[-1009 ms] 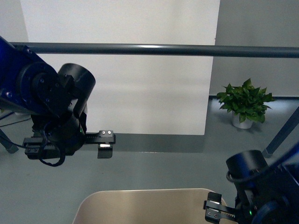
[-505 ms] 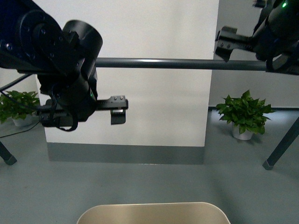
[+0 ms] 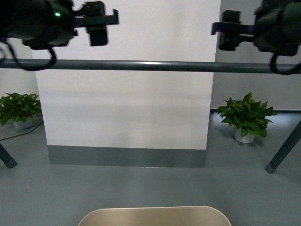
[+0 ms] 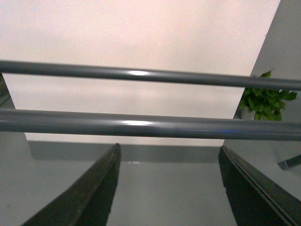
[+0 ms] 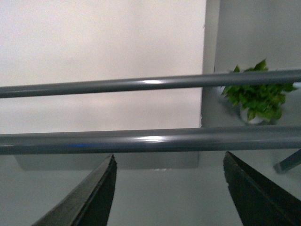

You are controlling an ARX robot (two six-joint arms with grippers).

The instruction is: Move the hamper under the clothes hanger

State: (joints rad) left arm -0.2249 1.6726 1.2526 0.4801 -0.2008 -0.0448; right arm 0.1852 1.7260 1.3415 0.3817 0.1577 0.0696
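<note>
A: Report the left pincer [image 3: 96,23].
B: In the front view it sits above the hanger [image 3: 150,66] bar, at the upper left. In the left wrist view its two fingers [image 4: 94,193] stand well apart with only floor between them, so it is released and empty. The bar [image 4: 141,127] runs across just beyond the fingertips, and a second bar lies farther off.

A: Where is the hamper [image 3: 153,215]?
B: Low and centred, well below both pincers and between them. Only its cream rim shows at the bottom edge of the front view. It stands on the grey floor on the near side of the bar.

A: Report the right pincer [image 3: 228,35].
B: It is also above the bar, at the upper right. Its fingers [image 5: 91,197] are spread wide, released, holding nothing. A potted plant [image 3: 245,109] stands on the floor below it, beyond the bar [image 5: 150,140].
</note>
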